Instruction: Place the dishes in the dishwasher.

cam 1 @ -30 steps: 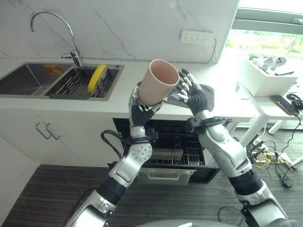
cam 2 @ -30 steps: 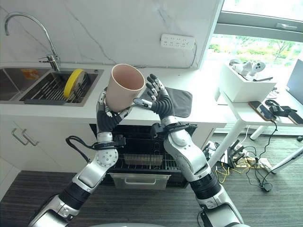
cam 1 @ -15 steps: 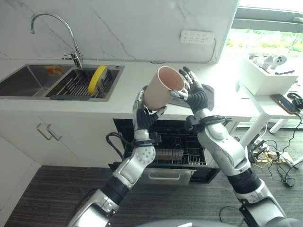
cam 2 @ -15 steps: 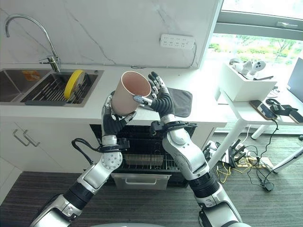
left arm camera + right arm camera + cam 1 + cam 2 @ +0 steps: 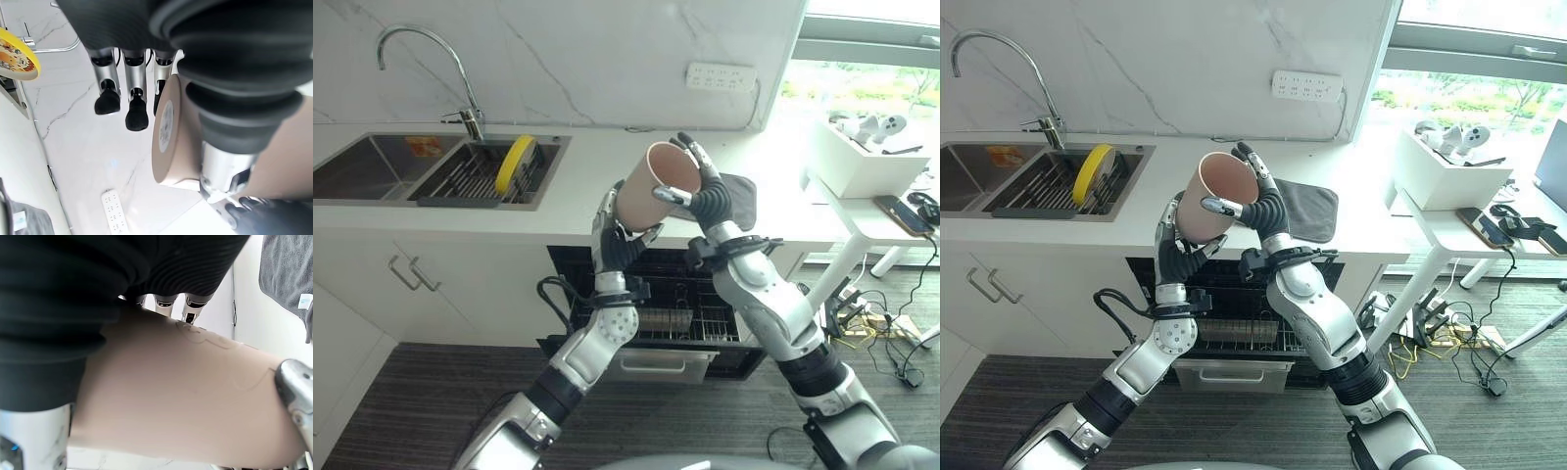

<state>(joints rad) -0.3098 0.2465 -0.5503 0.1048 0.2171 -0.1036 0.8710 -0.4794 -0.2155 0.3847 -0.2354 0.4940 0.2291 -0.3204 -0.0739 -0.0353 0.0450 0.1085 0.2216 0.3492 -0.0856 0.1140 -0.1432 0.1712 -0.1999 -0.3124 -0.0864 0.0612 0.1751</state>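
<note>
Beige cup (image 5: 651, 186) gripped by left hand, right hand (image 5: 705, 201) open around it, base hidden.

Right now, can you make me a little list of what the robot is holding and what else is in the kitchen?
held thing: pink cup, tilted, above the counter edge
left hand: curled round the cup's base
right hand: fingers round the cup near its rim
dishwasher: drawer open below the counter, rack visible
sink: yellow plate standing in its rack
counter: grey cloth behind the right hand
</note>
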